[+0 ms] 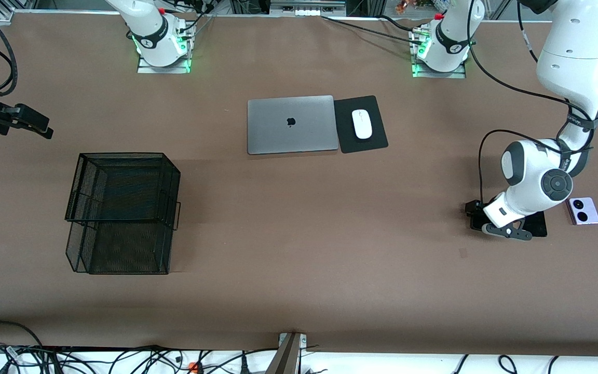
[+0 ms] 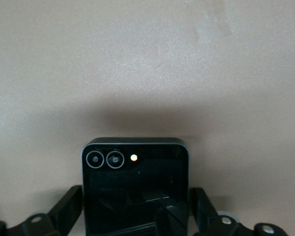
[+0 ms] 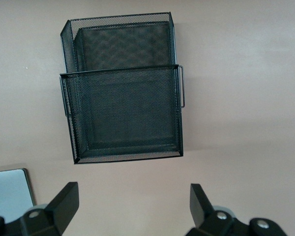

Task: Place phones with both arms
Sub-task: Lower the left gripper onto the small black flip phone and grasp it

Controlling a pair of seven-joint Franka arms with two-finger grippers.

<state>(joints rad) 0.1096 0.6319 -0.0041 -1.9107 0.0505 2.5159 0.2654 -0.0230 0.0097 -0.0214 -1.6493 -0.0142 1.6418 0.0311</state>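
Note:
A small squarish black phone [image 1: 537,224] lies flat on the table at the left arm's end. My left gripper [image 1: 501,226] is down at it. In the left wrist view the phone [image 2: 135,177] lies between the open fingers [image 2: 69,205], which stand close at its two sides. A lilac-white phone [image 1: 583,211] with two black circles lies just beside it, toward the table's end. The long slim black phone is partly hidden by my left gripper. My right gripper [image 1: 37,124] waits, open and empty [image 3: 132,187], up in the air at the right arm's end.
A black two-tier wire mesh basket [image 1: 122,208] stands toward the right arm's end and also shows in the right wrist view [image 3: 123,113]. A silver laptop [image 1: 293,124] and a white mouse [image 1: 362,124] on a black pad [image 1: 377,139] lie mid-table, nearer the bases.

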